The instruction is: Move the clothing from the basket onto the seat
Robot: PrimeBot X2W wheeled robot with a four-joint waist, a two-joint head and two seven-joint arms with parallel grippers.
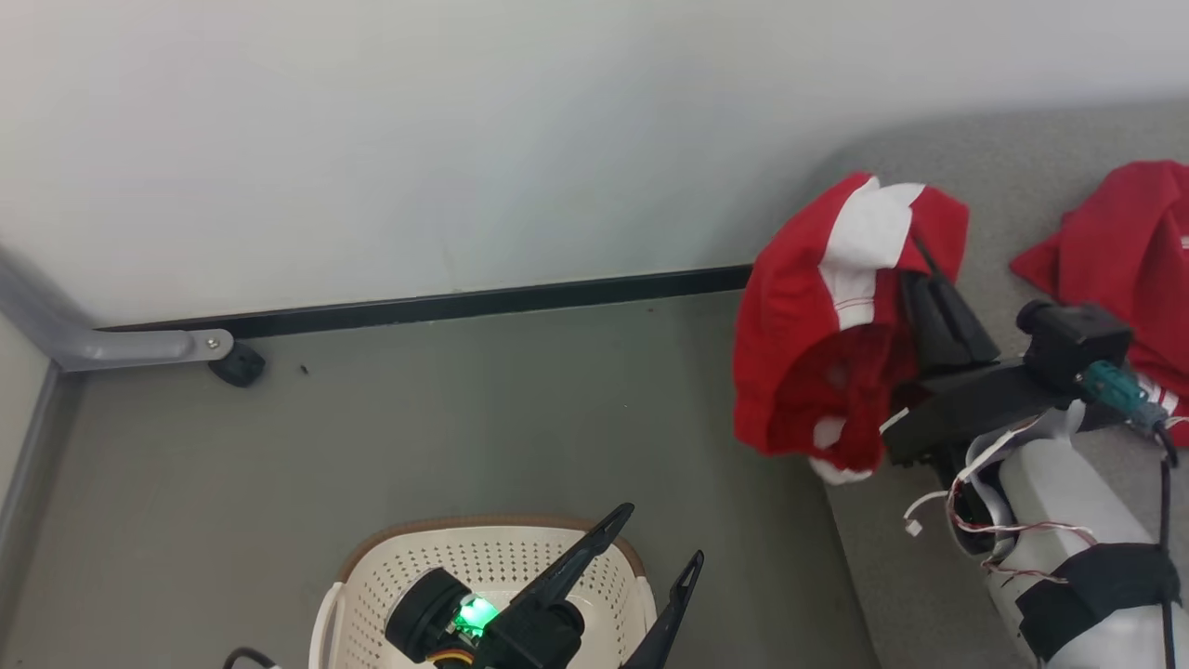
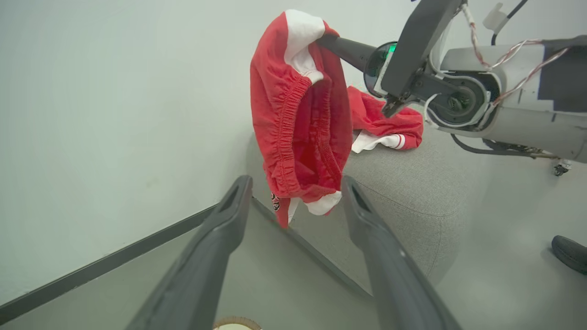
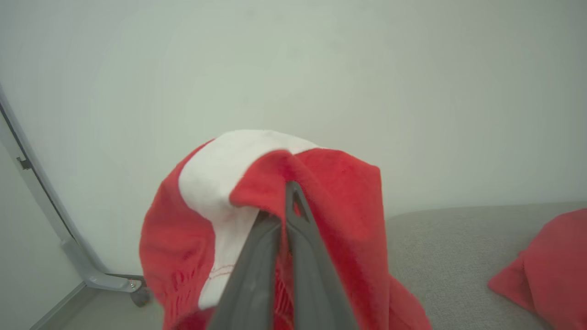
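Red shorts (image 1: 808,353) hang from your right gripper (image 1: 918,249), right of centre, at the seat's (image 1: 1003,177) corner.
Its jaws pinch them tight. Your left gripper (image 1: 662,533) gapes empty over the basket (image 1: 372,576), bottom centre; another red garment (image 1: 1115,242) lies far right.

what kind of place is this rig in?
Likely a home-style room corner, maybe a test setup: grey sofa seat with red clothing on it, laundry basket on the floor, plain white wall with dark baseboard.

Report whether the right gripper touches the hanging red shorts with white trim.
Touching. Right wrist view shows the right gripper shut on a fold of the red shorts.
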